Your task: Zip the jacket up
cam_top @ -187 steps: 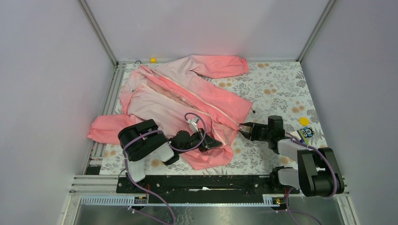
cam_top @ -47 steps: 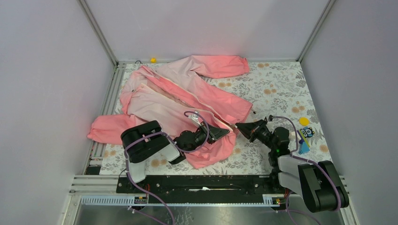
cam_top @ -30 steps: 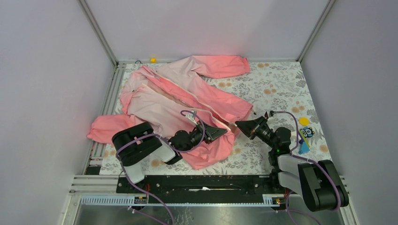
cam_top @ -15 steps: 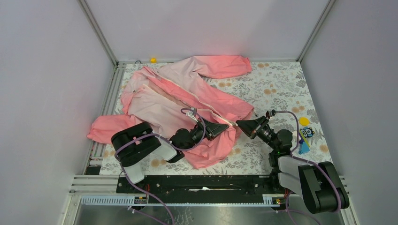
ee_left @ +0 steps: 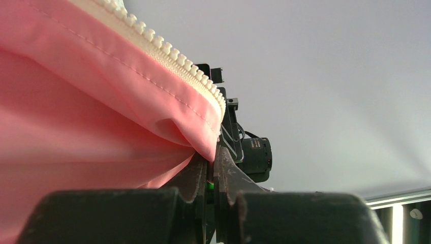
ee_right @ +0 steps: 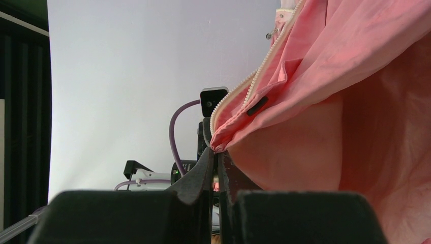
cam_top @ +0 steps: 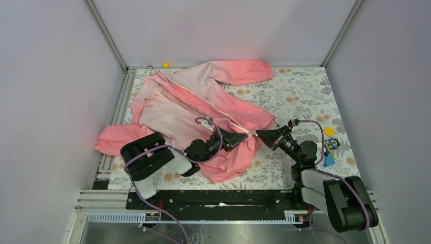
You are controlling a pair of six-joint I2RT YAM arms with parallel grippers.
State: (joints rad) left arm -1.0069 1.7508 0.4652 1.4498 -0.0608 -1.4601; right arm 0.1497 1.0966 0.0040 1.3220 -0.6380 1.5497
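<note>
The pink jacket (cam_top: 203, 101) lies spread on the floral mat, unzipped, collar to the far left, hem near me. My left gripper (cam_top: 247, 134) is shut on the bottom corner of one front edge; in the left wrist view (ee_left: 211, 158) the whitish zipper teeth (ee_left: 167, 51) run up from the pinched corner. My right gripper (cam_top: 258, 134) is shut on the bottom corner of the other front edge (ee_right: 217, 151), whose zipper teeth (ee_right: 244, 84) climb to a small dark pull (ee_right: 271, 34). Both gripper tips nearly meet, lifted well above the mat.
The floral mat (cam_top: 300, 91) covers the table inside grey walls. A yellow disc (cam_top: 329, 131), a small owl card (cam_top: 333, 144) and a blue piece (cam_top: 328, 160) lie at the right. A small yellow object (cam_top: 165, 65) sits at the back rail.
Over six seconds both grippers rose from the mat holding the hem corners and came together; in the last half second they barely moved.
</note>
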